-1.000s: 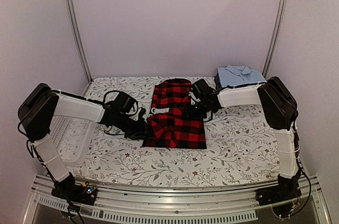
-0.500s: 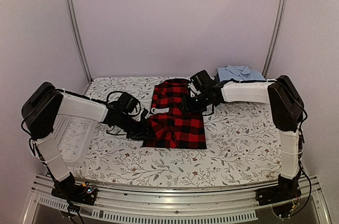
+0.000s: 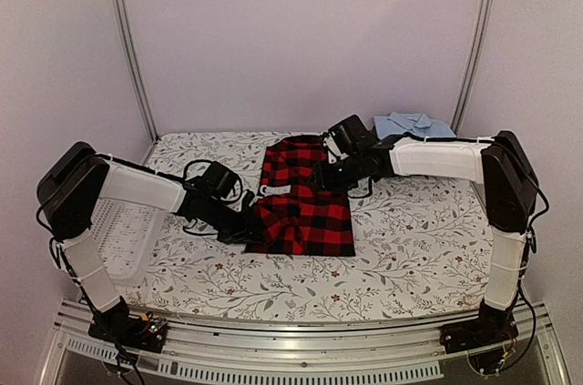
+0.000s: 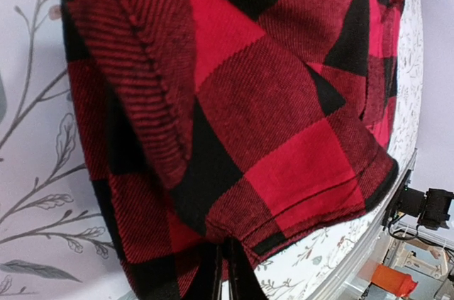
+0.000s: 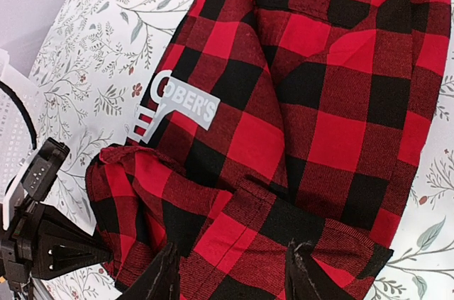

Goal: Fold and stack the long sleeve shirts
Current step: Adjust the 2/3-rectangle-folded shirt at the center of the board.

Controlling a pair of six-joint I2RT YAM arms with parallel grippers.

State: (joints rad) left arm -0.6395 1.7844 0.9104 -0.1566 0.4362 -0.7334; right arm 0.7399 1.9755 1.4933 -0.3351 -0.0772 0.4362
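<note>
Check shirt (image 3: 301,198), red/black buffalo pattern, lies at table ctr on floral table cover (image 3: 410,239), long axis running near-to-far. Body is folded to a narrow panel; near end is wider than far end. White logo patch (image 3: 276,190) sits on its left side; in right wrist view the patch (image 5: 177,108) reads "…OBER'S". Lower-left corner is bunched and rucked up, with a doubled fold of cloth showing in left wrist view (image 4: 269,123). Button placket not discernible.

Left gripper (image 3: 248,226) is at that bunched corner. Jaws are nearly together, pinching the hem (image 4: 225,271).

Right gripper (image 3: 321,176) is at the shirt's right edge, far half. Jaws are about half open over the cloth, nothing between them (image 5: 234,275).

Light blue shirt (image 3: 414,124), folded, collar up, sits at far right corner, well apart from check shirt. Right forearm crosses in front of it and hides its near edge.

White mesh basket (image 3: 118,230) sits at left edge, partly covered by left arm.
</note>
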